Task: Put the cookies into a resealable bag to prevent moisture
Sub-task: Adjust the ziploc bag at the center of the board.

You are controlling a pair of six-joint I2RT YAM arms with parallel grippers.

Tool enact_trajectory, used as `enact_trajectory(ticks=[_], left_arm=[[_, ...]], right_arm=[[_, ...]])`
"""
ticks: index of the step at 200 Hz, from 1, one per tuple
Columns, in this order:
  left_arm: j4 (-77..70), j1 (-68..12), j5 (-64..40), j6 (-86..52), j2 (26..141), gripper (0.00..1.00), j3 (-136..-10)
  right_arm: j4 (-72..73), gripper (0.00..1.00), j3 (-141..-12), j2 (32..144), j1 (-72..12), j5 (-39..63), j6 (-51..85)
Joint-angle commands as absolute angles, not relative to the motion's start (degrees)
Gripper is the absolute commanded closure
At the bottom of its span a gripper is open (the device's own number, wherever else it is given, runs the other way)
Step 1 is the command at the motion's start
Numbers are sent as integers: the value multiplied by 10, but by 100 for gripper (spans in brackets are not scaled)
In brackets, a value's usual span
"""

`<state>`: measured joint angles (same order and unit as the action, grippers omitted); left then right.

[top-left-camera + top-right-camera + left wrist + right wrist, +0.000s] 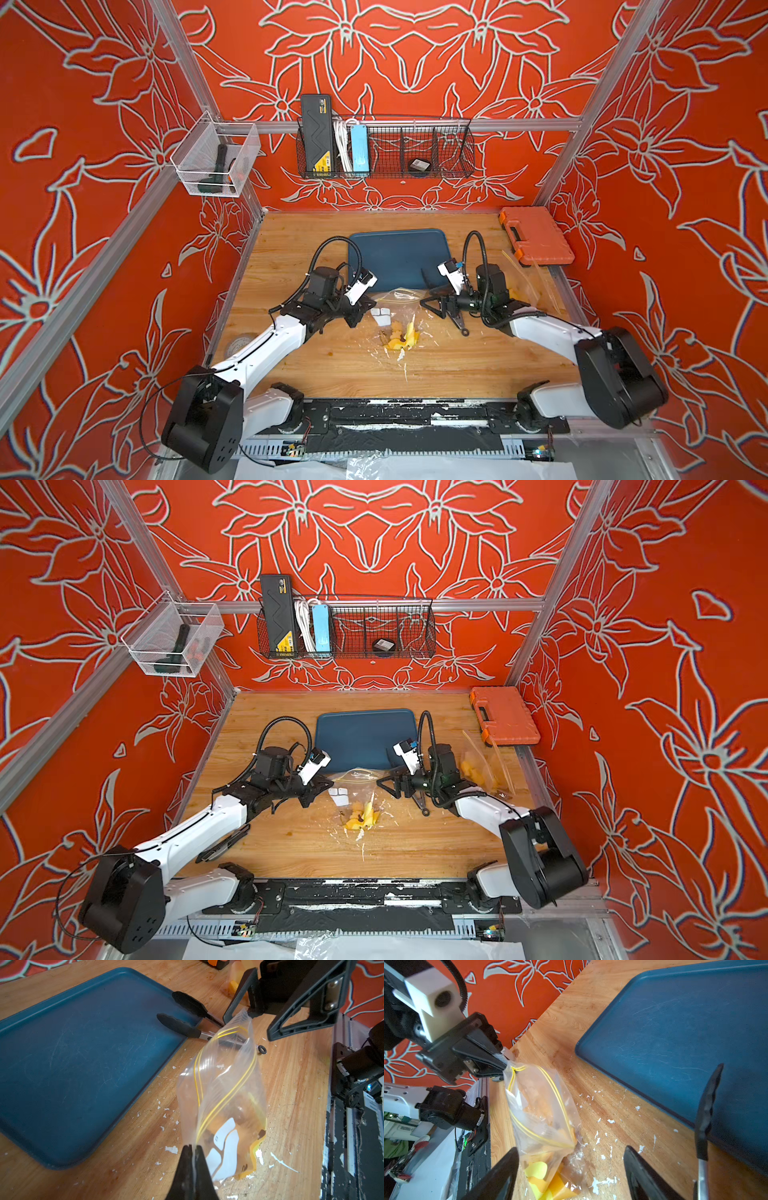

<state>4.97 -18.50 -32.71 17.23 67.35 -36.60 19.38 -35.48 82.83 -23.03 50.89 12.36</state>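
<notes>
Resealable bag (224, 1088) edge pinched by left gripper (192, 1147), right gripper (571, 1148) spread alongside.

Bag (228, 1084) clear glossy crinkled plastic; table (291, 1084) scuffed wood; tray (83, 1053) matt scratched plastic.

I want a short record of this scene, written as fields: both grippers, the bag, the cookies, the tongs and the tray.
left gripper: shut, fingers pinching one top corner of the resealable bag
right gripper: open, by the bag's other end, gripping nothing
bag mouth: unsealed, yellow zip lines apart
cookies: inside the bag, seen through the plastic
tongs: lying on the table, black tips over the tray's edge
tray: blue, beside the bag
</notes>
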Motion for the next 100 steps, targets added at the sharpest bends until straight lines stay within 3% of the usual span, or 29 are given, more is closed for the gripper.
enact_trajectory(ticks=[1,48,100], left_arm=[[49,-178,-311,170,686,100,-379],[47,-174,-312,170,687,100,-380],[49,-170,-309,169,690,100,-382]], right_arm=[[206,22,-395,866,-228,571,69],[179,31,-466,943,-227,641,43],[123,42,-469,934,-228,645,15]])
